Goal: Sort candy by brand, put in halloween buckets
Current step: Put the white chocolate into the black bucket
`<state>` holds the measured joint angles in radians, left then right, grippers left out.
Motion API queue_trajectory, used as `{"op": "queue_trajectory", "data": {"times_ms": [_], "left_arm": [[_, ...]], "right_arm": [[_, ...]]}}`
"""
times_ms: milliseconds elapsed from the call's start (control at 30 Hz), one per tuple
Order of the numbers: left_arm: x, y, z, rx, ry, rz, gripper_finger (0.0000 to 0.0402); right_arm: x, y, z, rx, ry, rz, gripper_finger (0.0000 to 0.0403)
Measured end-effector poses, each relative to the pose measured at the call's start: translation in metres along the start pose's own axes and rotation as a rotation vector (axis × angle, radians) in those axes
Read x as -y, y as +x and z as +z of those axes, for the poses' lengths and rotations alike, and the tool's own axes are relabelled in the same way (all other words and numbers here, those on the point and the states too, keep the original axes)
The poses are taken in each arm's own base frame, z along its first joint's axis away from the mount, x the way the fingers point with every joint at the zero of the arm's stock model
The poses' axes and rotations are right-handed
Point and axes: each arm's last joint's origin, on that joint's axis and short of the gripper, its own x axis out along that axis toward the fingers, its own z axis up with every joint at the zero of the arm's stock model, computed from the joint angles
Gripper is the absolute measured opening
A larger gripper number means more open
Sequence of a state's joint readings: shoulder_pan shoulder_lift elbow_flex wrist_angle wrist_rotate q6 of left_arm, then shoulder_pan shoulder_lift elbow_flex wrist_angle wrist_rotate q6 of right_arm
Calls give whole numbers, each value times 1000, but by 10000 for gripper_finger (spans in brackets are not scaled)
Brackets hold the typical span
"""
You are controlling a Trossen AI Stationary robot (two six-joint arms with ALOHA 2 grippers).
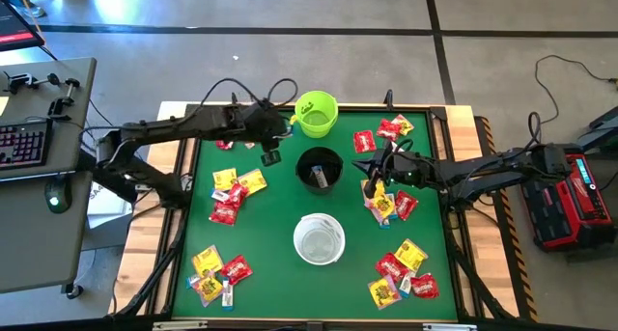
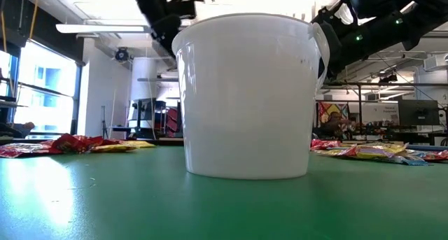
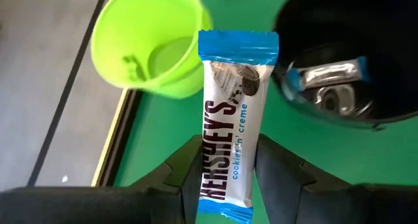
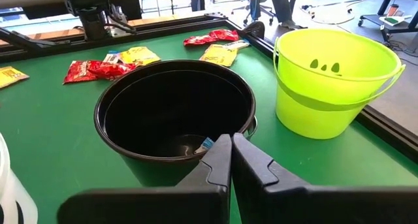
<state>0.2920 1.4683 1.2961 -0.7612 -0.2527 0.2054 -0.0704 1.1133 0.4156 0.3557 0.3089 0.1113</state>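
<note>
Holding a blue-and-white Hershey's bar clamped between its two dark fingers, our left gripper hangs above the counter toward its far edge, in the gap between the lime green bucket and the black bucket. The black bucket already holds a similar blue-ended bar at its bottom, so we judge that to be where this one belongs. To do the drop well, we should carry the bar over the middle of the black bucket's mouth, clear of the rim, and only then part the fingers. Releasing here would land it on the green cloth.

Our left arm reaches in from the counter's left edge, stretched almost level toward the far middle, its wrist pointing down.

Moving rightward, the white bucket stands in the counter's centre, nearer the front edge, and looks empty. Loose red and yellow candy lies in clusters on both sides.

Our right gripper sits just right of the black bucket, near the counter's right half, fingers pressed together on nothing. That arm extends from the right edge, low and level, facing the black and green buckets, waiting.
</note>
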Motion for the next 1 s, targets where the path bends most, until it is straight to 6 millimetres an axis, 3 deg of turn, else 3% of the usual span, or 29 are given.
{"op": "queue_trajectory", "data": {"times_ms": [300, 600, 1000], "left_arm": [[34, 17, 37, 18, 127, -105, 115], [74, 50, 59, -16, 240, -169, 115], [86, 97, 69, -133, 292, -192, 115]], "right_arm": [[0, 0, 0, 0, -7, -2, 0], [0, 0, 0, -2, -8, -1, 0], [0, 0, -2, -23, -14, -2, 0]]}}
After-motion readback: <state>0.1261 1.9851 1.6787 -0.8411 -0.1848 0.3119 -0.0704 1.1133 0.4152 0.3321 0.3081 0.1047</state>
